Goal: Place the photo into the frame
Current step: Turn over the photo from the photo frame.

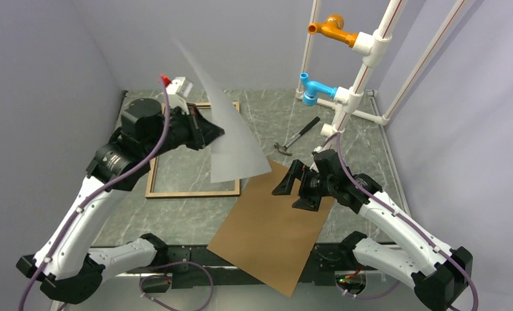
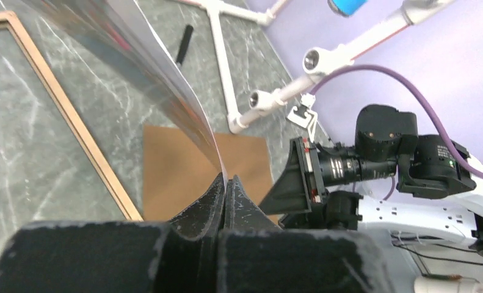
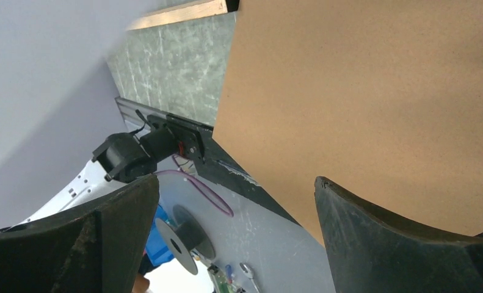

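The photo hangs in the air with its plain white back toward the camera, curved and blurred. My left gripper is shut on its left edge, above the frame's right side. In the left wrist view the photo runs up from between the shut fingertips. The frame lies flat on the marble table, brown wood side up; its rail shows in the left wrist view. My right gripper is open and empty, hovering over the brown backing board.
The backing board lies tilted and overhangs the table's near edge. A hammer lies behind it. A white pipe rack with orange and blue fittings stands at the back right. Greyish lavender walls close in both sides.
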`<state>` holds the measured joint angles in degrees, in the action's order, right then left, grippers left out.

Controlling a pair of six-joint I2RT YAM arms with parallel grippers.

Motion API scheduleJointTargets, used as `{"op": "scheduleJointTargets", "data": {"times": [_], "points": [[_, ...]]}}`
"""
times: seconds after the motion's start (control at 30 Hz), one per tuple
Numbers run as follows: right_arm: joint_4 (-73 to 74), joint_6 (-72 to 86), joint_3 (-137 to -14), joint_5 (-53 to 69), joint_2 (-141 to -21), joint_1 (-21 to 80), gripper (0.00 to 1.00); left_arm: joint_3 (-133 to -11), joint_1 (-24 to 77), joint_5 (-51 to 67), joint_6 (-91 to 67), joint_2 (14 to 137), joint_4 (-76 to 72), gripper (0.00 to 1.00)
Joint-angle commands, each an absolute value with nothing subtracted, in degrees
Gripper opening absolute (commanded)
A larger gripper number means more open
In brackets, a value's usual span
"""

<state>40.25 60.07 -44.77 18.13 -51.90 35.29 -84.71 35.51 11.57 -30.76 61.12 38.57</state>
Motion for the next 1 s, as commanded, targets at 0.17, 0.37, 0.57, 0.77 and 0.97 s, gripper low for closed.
{"op": "scheduleJointTargets", "data": {"times": [0.17, 0.37, 0.57, 0.77, 0.97], "points": [[36.28, 58.08, -43.66, 22.32, -55.96, 35.20, 1.00, -68.71, 19.06, 25.71, -26.54, 56.83, 30.11, 0.00], [36.51, 57.26, -42.30, 22.74, -58.06, 35.27, 1.00, -58.14, 7.86, 23.62, -21.24, 62.85, 35.09, 0.00], [37.41, 57.91, -41.20, 21.40, -56.93, 35.20, 1.00, -63.39, 4.71, 15.14, -16.09, 75.75, 47.72, 0.00], [37.57, 59.38, -38.40, 21.42, -54.65, 35.26, 1.00, -67.66, 4.59, 12.87, -13.11, 82.09, 51.33, 0.00], [35.73, 61.04, -34.26, 21.71, -51.69, 35.29, 1.00, -66.41, 4.57, 12.59, -10.66, 82.16, 50.59, 0.00]]}}
